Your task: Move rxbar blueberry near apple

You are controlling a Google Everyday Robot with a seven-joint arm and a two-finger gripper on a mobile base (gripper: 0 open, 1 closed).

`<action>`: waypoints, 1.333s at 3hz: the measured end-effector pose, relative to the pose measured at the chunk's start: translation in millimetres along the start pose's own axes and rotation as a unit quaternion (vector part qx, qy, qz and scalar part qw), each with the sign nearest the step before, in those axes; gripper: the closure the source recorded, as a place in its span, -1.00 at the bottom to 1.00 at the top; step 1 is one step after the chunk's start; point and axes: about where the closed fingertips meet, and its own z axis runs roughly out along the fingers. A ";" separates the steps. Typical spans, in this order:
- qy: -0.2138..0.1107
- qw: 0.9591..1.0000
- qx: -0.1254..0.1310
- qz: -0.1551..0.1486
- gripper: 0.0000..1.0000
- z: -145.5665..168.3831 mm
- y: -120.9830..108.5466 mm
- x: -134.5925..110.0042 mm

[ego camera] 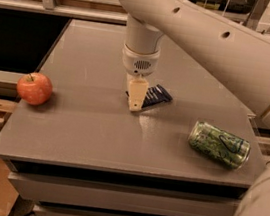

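The rxbar blueberry (pixel 156 95), a flat dark-blue wrapped bar, lies on the grey table (pixel 87 123) near its middle. My gripper (pixel 136 99) hangs straight down from the big white arm, right at the bar's left end and covering part of it. It is touching the bar, but whether it grips it cannot be told. The red-orange apple (pixel 34 88) sits upright near the table's left edge, well to the left of the gripper and the bar.
A green patterned can (pixel 219 144) lies on its side at the table's right front. The white arm spans the upper right of the view. Cardboard boxes sit on the floor at the lower left, and a counter runs behind the table.
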 end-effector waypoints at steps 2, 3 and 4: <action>-0.011 0.999 0.043 -0.027 1.00 -21.3 -14.3 6.1; -0.022 0.996 0.069 -0.055 1.00 -46.6 -14.7 -5.5; -0.049 0.990 0.089 -0.097 1.00 -71.4 -3.3 -32.1</action>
